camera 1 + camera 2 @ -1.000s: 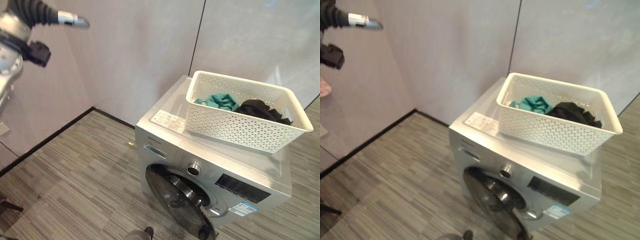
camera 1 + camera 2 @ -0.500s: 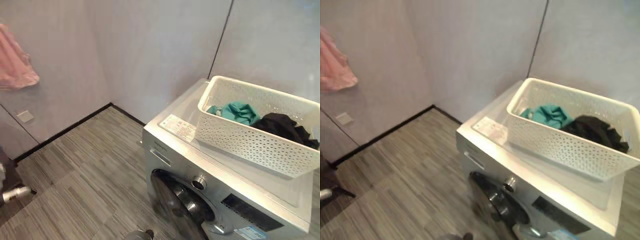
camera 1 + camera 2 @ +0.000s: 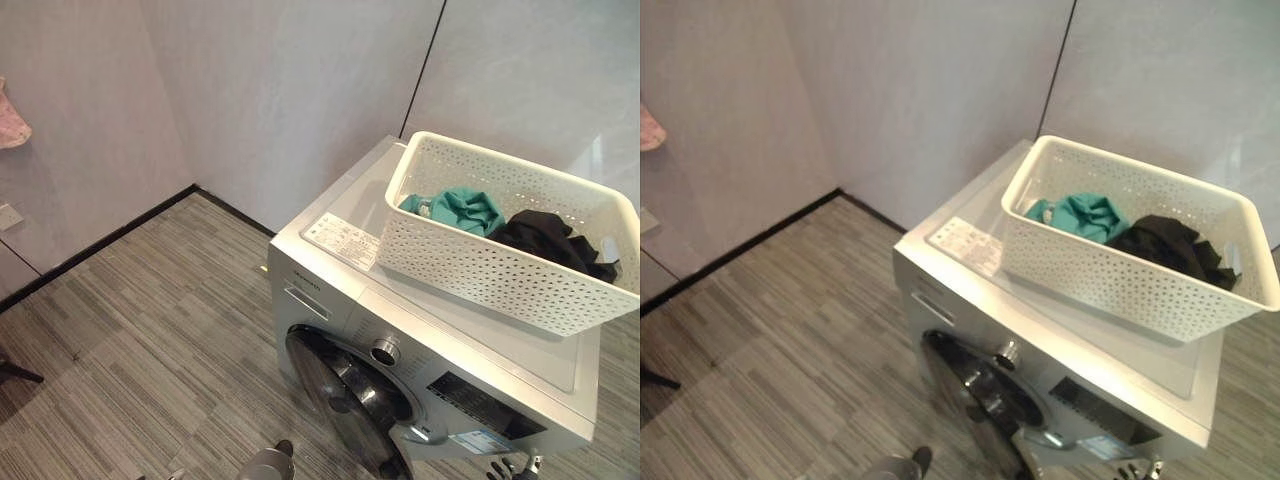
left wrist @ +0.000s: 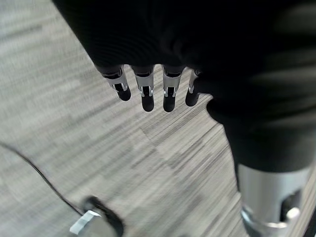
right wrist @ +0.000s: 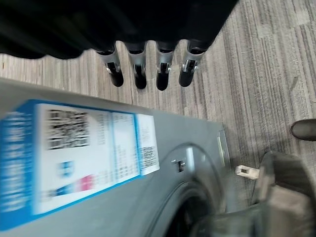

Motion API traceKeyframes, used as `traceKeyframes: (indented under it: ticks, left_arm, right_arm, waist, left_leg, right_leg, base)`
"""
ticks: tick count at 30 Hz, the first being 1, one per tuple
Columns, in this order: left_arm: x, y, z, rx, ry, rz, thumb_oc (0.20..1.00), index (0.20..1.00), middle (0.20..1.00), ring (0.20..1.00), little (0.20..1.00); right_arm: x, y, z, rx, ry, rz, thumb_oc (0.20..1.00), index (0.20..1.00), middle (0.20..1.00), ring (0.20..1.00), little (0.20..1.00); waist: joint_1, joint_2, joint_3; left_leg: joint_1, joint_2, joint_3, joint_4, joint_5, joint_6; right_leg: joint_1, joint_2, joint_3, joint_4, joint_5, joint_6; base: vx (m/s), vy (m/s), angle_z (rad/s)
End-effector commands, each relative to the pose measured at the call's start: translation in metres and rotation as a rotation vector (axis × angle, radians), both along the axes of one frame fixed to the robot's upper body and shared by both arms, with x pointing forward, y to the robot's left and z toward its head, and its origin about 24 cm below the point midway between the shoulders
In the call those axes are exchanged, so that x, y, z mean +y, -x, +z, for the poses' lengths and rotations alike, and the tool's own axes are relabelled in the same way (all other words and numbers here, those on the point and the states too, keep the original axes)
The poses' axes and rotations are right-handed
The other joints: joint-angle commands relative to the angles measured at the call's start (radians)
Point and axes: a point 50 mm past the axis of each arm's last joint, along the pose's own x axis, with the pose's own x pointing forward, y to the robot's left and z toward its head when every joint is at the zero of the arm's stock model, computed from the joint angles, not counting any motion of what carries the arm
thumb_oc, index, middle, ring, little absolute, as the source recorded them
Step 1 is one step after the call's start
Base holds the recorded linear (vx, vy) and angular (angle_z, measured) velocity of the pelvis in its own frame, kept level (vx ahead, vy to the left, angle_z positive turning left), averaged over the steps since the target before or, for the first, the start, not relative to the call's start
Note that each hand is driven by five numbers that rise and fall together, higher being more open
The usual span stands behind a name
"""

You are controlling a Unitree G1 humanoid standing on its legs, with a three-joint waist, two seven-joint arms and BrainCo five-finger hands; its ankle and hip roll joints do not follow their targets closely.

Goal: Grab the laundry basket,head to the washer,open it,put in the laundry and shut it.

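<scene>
The white perforated laundry basket [image 3: 505, 240] is sitting on top of the silver front-load washer [image 3: 420, 345], toward its 1 o'clock corner, with a teal garment [image 3: 455, 208] at the basket's 9 o'clock end and a black garment [image 3: 555, 240] at 3 o'clock. Washer's round dark door [image 3: 350, 400] is open. Left hand [image 4: 148, 91] hangs over the grey wood-look floor [image 3: 130, 340] with fingers relaxed and nothing in them, and the right hand [image 5: 148, 69] is the same, loose and empty, right by the washer front near its blue label [image 5: 64, 153].
</scene>
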Motion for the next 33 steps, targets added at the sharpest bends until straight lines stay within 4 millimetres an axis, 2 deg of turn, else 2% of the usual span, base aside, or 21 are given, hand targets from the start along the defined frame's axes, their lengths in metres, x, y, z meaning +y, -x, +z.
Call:
traceKeyframes:
  ticks: [1, 3, 5, 8, 18, 22, 23, 24, 33]
  left_arm:
    - [0.022, 0.009, 0.013, -0.066, -0.093, 0.077, 1.0, 1.0, 1.0, 1.0, 1.0]
    - [0.019, 0.007, 0.012, -0.081, -0.079, 0.076, 1.0, 1.0, 1.0, 1.0, 1.0]
    - [0.01, 0.008, 0.007, -0.084, -0.046, 0.081, 1.0, 1.0, 1.0, 1.0, 1.0]
    - [-0.003, 0.006, 0.002, -0.082, -0.013, 0.034, 1.0, 1.0, 1.0, 1.0, 1.0]
    - [-0.014, 0.001, -0.002, -0.051, -0.001, -0.06, 1.0, 1.0, 1.0, 1.0, 1.0]
    - [-0.015, 0.001, -0.003, -0.055, 0.001, -0.057, 1.0, 1.0, 1.0, 1.0, 1.0]
    - [-0.016, 0.0, -0.003, -0.063, 0.006, -0.049, 1.0, 1.0, 1.0, 1.0, 1.0]
    - [-0.094, -0.05, -0.014, -0.069, 0.103, -0.386, 1.0, 1.0, 1.0, 1.0, 1.0]
    - [-0.094, -0.036, -0.019, -0.003, 0.104, -0.385, 1.0, 1.0, 1.0, 1.0, 1.0]
  right_arm:
    - [-0.003, -0.025, 0.013, -0.136, 0.055, 0.071, 1.0, 1.0, 1.0, 1.0, 1.0]
    - [-0.002, -0.022, 0.011, -0.144, 0.028, 0.033, 1.0, 1.0, 1.0, 1.0, 1.0]
    - [0.003, -0.008, 0.004, -0.13, -0.022, -0.036, 1.0, 1.0, 1.0, 1.0, 1.0]
    - [0.007, 0.007, -0.002, -0.076, -0.04, -0.045, 1.0, 1.0, 1.0, 1.0, 1.0]
    - [0.016, 0.031, -0.015, 0.099, -0.078, 0.018, 1.0, 1.0, 1.0, 1.0, 1.0]
    - [0.018, 0.032, -0.016, 0.109, -0.08, 0.03, 1.0, 1.0, 1.0, 1.0, 1.0]
    - [0.017, 0.03, -0.015, 0.107, -0.07, 0.041, 1.0, 1.0, 1.0, 1.0, 1.0]
    - [0.058, -0.065, -0.007, 0.076, 0.094, 0.689, 1.0, 1.0, 1.0, 1.0, 1.0]
    - [0.054, -0.058, -0.009, 0.119, 0.121, 0.669, 1.0, 1.0, 1.0, 1.0, 1.0]
  waist:
    - [0.012, 0.017, -0.014]
    - [0.008, 0.02, -0.014]
    - [-0.005, 0.024, -0.02]
    - [-0.026, 0.032, -0.029]
    - [-0.055, 0.052, -0.037]
    - [-0.057, 0.055, -0.036]
    - [-0.058, 0.058, -0.034]
    - [-0.221, 0.077, 0.026]
    - [-0.221, 0.092, 0.02]
  left_leg:
    - [-0.021, 0.071, -0.007, -0.058, 0.074, -0.015]
    - [-0.018, 0.071, -0.004, -0.06, 0.074, -0.014]
    - [-0.013, 0.071, 0.001, -0.062, 0.074, -0.013]
    - [-0.007, 0.071, 0.012, -0.068, 0.075, -0.012]
    - [0.017, 0.083, 0.049, -0.079, 0.07, -0.009]
    - [0.018, 0.083, 0.055, -0.076, 0.068, -0.009]
    - [0.019, 0.084, 0.059, -0.073, 0.066, -0.008]
    - [0.115, 0.128, 0.407, -0.207, 0.011, -0.005]
    - [0.132, 0.133, 0.402, -0.207, 0.013, -0.013]
  right_leg:
    - [0.052, -0.048, 0.04, 0.03, 0.037, 0.022]
    - [0.053, -0.05, 0.04, 0.032, 0.04, 0.023]
    - [0.053, -0.051, 0.042, 0.035, 0.046, 0.024]
    - [0.049, -0.054, 0.049, 0.04, 0.054, 0.028]
    - [0.05, -0.061, 0.074, 0.027, 0.055, 0.03]
    - [0.052, -0.062, 0.079, 0.022, 0.057, 0.031]
    - [0.051, -0.063, 0.082, 0.022, 0.056, 0.031]
    - [-0.103, -0.07, 0.156, -0.151, 0.198, 0.035]
    - [-0.082, -0.067, 0.141, -0.151, 0.192, 0.032]
  base:
    - [0.0, 0.0, 0.0]
    - [0.0, 0.0, 0.0]
    - [-0.02, 0.033, -0.01]
    - [-0.02, 0.026, 0.0]
    - [-0.02, 0.027, -0.13]
    - [-0.02, 0.009, -0.04]
    - [-0.03, 0.009, -0.02]
    - [-0.03, 0.009, -0.02]
    - [0.01, -0.011, -0.07]
